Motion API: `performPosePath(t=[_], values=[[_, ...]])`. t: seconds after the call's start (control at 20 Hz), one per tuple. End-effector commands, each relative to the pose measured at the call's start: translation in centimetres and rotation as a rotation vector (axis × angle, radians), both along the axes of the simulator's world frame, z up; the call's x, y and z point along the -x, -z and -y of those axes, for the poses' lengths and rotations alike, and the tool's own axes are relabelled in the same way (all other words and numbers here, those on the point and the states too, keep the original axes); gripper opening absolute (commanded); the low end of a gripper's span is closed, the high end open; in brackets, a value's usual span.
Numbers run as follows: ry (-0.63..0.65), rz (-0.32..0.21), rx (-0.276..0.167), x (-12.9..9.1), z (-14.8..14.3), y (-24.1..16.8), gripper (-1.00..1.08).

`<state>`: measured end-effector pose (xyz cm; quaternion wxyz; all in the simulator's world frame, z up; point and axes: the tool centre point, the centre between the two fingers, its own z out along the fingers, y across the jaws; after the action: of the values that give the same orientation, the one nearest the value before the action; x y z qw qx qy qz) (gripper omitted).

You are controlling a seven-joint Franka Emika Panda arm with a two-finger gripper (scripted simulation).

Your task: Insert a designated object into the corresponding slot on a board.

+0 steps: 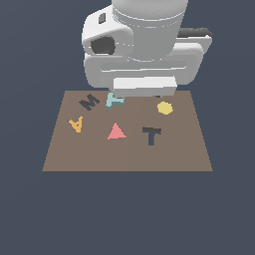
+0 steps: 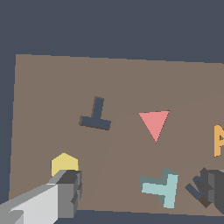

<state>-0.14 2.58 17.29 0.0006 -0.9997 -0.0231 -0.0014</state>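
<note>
The teal T-shaped designated object [image 2: 162, 188] lies flat on the brown board [image 2: 52, 96], near one of its long edges. My gripper [image 2: 142, 186] is open, its grey fingers [image 2: 69, 187] spread wide to either side of the T without touching it. The T sits closer to the dark finger beside the M. The dark T-shaped slot [image 2: 95, 118] is empty, farther in on the board. In the exterior view the teal T [image 1: 114, 101] is partly hidden under the arm's hand [image 1: 144, 85], and the slot [image 1: 152, 135] lies toward the board's [image 1: 184, 154] front right.
A pink triangle [image 2: 155, 123] lies between the teal T and the slot. A yellow hexagon [image 2: 64, 163] sits by one finger. A dark M-shaped recess [image 1: 89, 102] and an orange A [image 1: 76, 124] are at the exterior view's left.
</note>
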Motion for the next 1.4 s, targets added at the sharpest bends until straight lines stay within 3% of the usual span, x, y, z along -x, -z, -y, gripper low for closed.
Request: performPosePath(t=[0.0, 0.5, 1.35], values=[[0.000, 0.000, 0.000, 0.0, 0.0, 0.0, 1.00], [0.023, 0.000, 0.000, 1.5, 1.2, 2.0, 1.00], [0.127, -0.003, 0.002, 8.3, 6.3, 11.2, 1.00]])
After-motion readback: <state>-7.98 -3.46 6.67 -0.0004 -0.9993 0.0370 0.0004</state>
